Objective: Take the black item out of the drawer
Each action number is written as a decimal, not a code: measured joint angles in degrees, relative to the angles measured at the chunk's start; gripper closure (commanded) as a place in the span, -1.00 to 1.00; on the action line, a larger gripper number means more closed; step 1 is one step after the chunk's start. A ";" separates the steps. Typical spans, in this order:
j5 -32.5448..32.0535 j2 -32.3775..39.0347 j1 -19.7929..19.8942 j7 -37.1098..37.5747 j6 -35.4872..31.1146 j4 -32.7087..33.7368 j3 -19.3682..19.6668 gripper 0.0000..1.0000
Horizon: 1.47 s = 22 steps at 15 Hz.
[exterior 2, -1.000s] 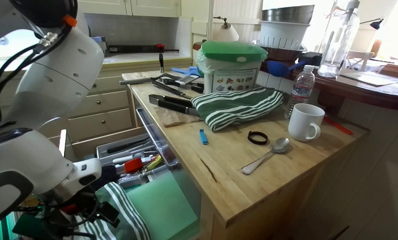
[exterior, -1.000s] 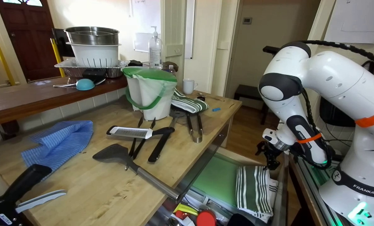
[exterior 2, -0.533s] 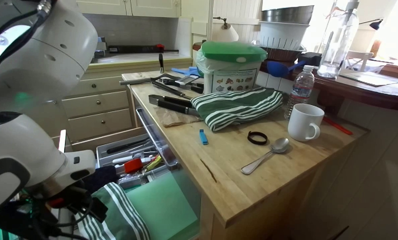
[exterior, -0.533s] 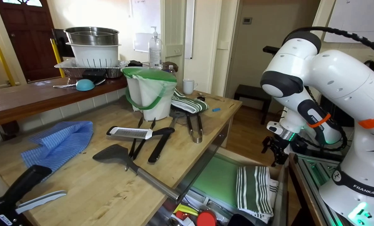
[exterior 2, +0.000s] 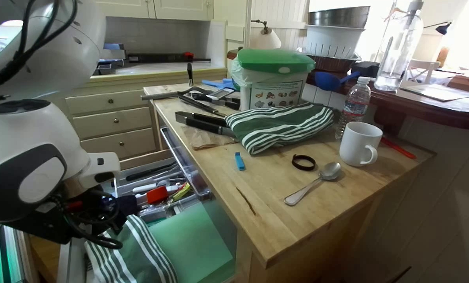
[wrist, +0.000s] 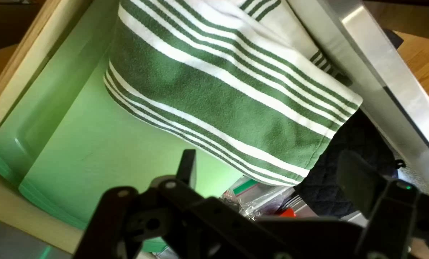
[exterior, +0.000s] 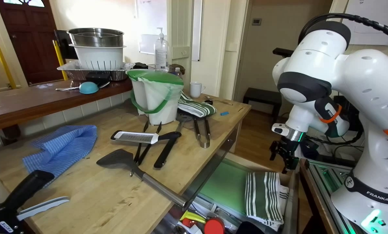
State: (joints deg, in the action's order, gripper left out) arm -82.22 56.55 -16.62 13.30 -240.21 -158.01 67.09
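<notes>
The black item (wrist: 325, 180) is a dark quilted lump in the drawer, partly under the striped cloth. It shows at the bottom edge of an exterior view (exterior: 249, 228) and partly behind my gripper in an exterior view (exterior 2: 129, 205). The drawer (exterior: 224, 183) is pulled out, with a green lining that also shows in an exterior view (exterior 2: 195, 241) and the wrist view (wrist: 103, 162). My gripper (wrist: 272, 165) is open and empty. It hangs above the drawer near the striped cloth, in both exterior views (exterior: 279, 162) (exterior 2: 118, 228). In the wrist view one finger overlaps the black item; touch does not show.
A green-white striped cloth (wrist: 214, 90) lies folded in the drawer. A utensil tray with a red item (exterior 2: 157, 194) is beside it. The wooden counter (exterior 2: 265, 188) overhangs the drawer and bears a green-lidded bucket (exterior: 158, 97), a mug (exterior 2: 360, 143) and several utensils.
The arm has pulled back and its elbow has risen. The gripper has shifted slightly away from the counter and up from the striped cloth. The drawer and its contents look the same.
</notes>
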 measured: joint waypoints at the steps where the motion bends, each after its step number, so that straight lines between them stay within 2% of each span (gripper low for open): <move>1: 0.00 0.00 0.69 -0.33 0.00 0.00 0.00 -1.00; 3: -0.69 -0.91 1.57 -0.45 1.64 0.27 -0.79 -1.00; 7: -6.10 -11.53 5.54 2.29 14.25 3.34 -10.53 -1.00; 9: -7.11 -13.46 4.92 4.93 15.32 4.62 -13.60 -1.00; 12: -7.85 -13.37 0.61 8.93 16.18 5.69 -16.57 -1.00; 14: -9.17 -13.33 -3.68 13.28 18.82 5.87 -18.11 -1.00; 18: -14.13 -12.19 -12.81 27.17 22.69 8.14 -20.59 -1.00; 22: -17.24 -9.50 -19.08 39.42 22.73 14.04 -20.98 -1.00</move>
State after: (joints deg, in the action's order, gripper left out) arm -99.46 47.05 -35.70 52.72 -217.48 -143.97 46.10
